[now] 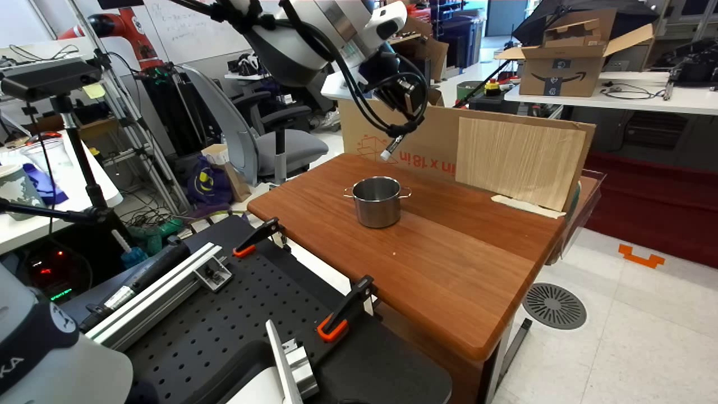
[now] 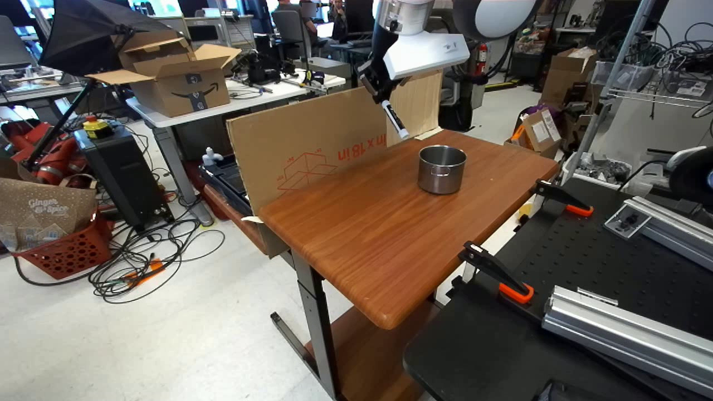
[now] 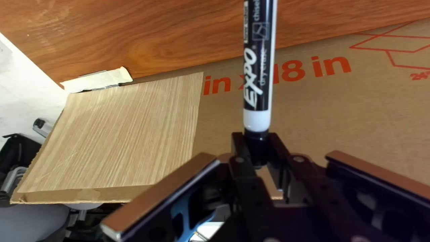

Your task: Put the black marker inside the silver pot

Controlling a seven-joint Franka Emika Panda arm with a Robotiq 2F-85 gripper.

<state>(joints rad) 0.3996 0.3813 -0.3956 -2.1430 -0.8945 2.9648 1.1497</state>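
The silver pot (image 1: 378,212) stands upright on the brown wooden table, and it also shows in an exterior view (image 2: 440,175) with a side handle toward the camera. It is out of the wrist view. My gripper (image 3: 258,146) is shut on the black cap end of the black marker (image 3: 258,64). The marker tilts downward from the fingers, its white end lowest. In both exterior views the marker (image 1: 392,147) (image 2: 394,119) hangs in the air, higher than the pot's rim and apart from it, on the cardboard panel's side. Cables partly hide the gripper in an exterior view.
A cardboard panel (image 2: 312,145) stands along the table's (image 1: 449,269) far edge, with a wood-grain sheet (image 3: 127,134) on it. Clamps with orange pads (image 1: 348,311) grip the near side, beside a black perforated board (image 1: 252,320). Loose cables hang around the wrist.
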